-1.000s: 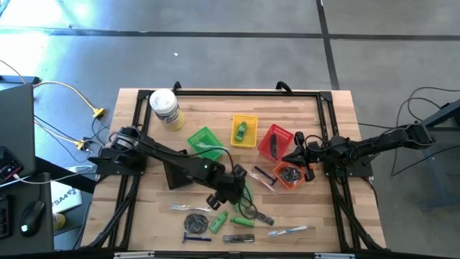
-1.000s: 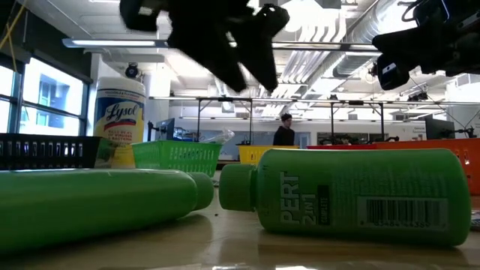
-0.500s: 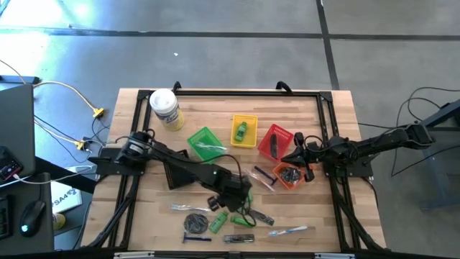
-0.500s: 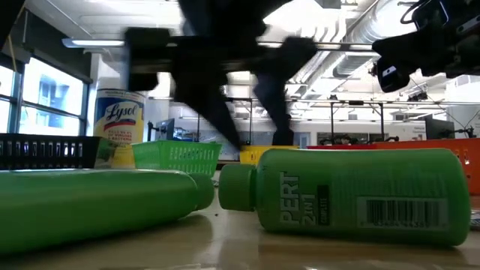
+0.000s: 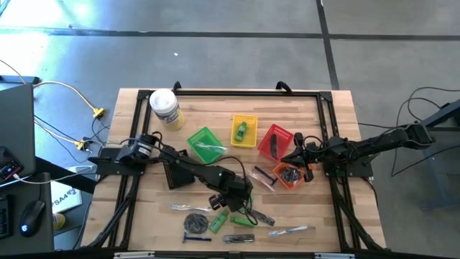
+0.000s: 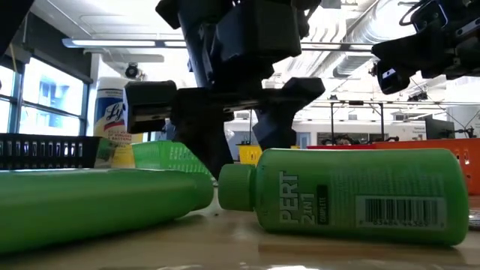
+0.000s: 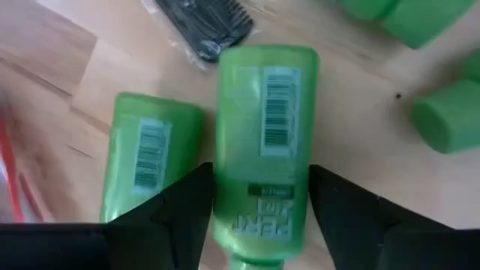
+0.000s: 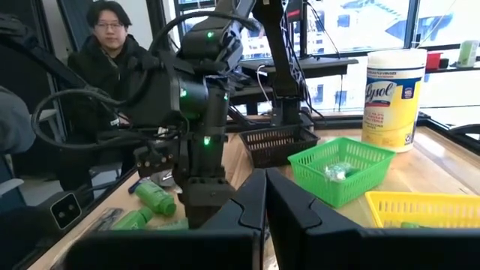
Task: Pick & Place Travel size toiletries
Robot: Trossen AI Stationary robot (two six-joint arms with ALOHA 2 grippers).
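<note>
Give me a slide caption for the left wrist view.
Open left hand straddling a green bottle lying on the table.

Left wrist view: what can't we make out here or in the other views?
- Left wrist view: the bottle between the left gripper fingers runs off the bottom edge, so its cap is unseen; whether the fingers touch it cannot be told.
- High view: the left arm covers that bottle; the comb and razor are too small for detail.
- Low view: bottles up close block the table behind.
- Right wrist view: the shut right gripper hides the table ahead.
</note>
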